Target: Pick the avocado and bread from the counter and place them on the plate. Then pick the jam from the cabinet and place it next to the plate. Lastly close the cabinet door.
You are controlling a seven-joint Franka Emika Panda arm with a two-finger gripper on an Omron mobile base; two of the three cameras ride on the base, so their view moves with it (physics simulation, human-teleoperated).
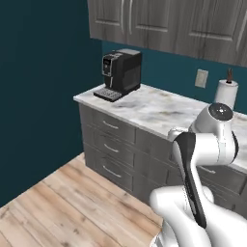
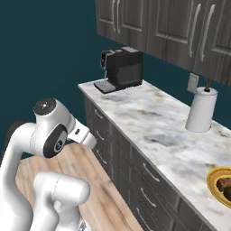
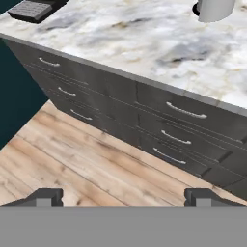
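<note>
The marble counter [image 2: 153, 122] runs away to the right. At its near right end lies the plate [image 2: 210, 182], cut by the picture's edge, with its yellow rim showing. A dark brown piece, apparently the bread [image 2: 225, 186], lies on it. The avocado shows in part beside the bread; the jam is out of view. Grey wall cabinets [image 2: 180, 27] hang above the counter, and every cabinet door [image 1: 212, 24] in view is shut. My gripper [image 3: 124, 198] is open and holds nothing. It hangs over the wood floor in front of the counter's drawers, facing them.
A black coffee machine [image 1: 120, 72] stands at the counter's left end. A white paper towel roll [image 2: 201, 109] stands by the back wall. Grey drawers [image 3: 183, 113] with short handles fill the counter's front. Wood floor [image 3: 72, 159] lies below my hand.
</note>
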